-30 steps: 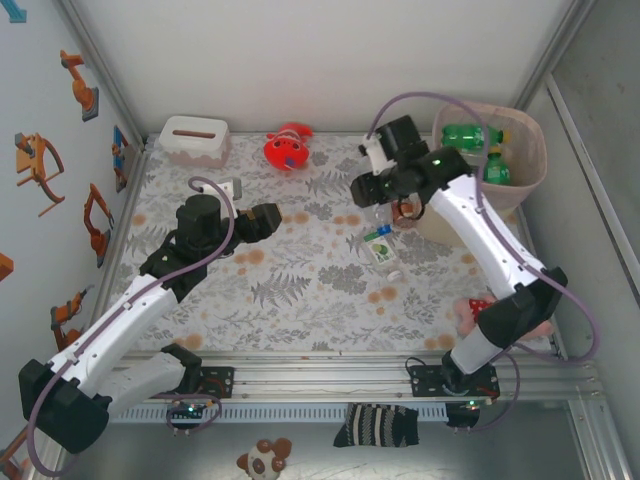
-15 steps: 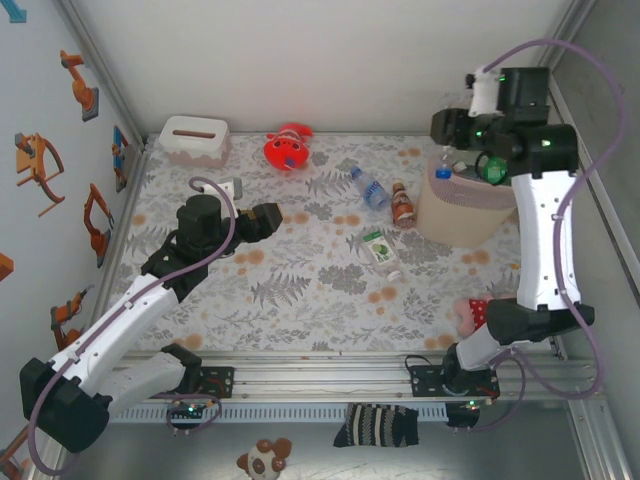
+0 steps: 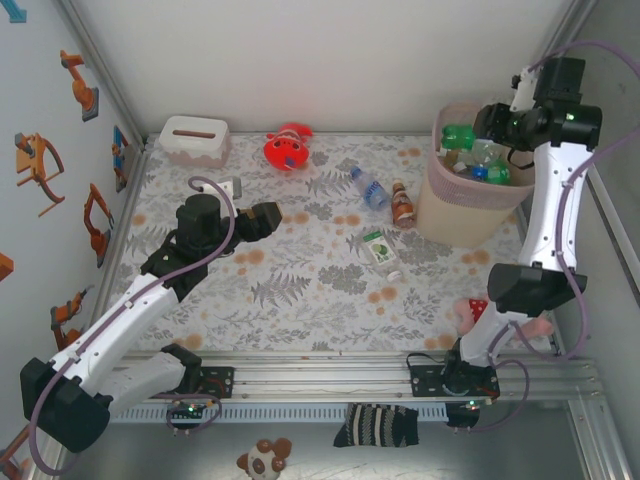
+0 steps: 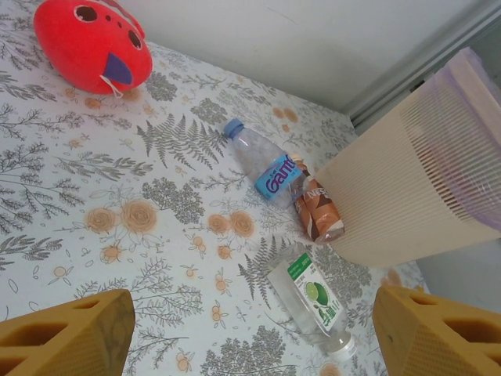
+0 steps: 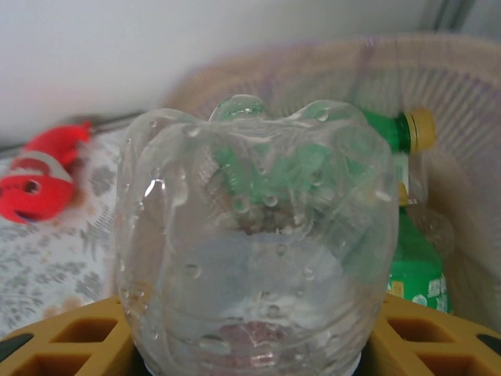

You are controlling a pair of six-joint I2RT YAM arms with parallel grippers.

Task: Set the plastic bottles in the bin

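- Right hand (image 5: 249,345): I grip a clear dimpled plastic bottle (image 5: 250,235), carried up from the floral tabletop (image 3: 300,290) to over the tall pale pink slatted bin (image 3: 455,215).
- Release should follow; three small bottles (image 3: 380,247) wait near the bin.

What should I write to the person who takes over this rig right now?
Left claw: open, above the table, holding nothing.
Right claw: shut on a clear plastic bottle, over the pale pink slatted plastic bin.
Done: green plastic bottles lie in the bin.
To do: release this one; then the clear blue-label bottle, brown bottle and clear green-label bottle on the table.
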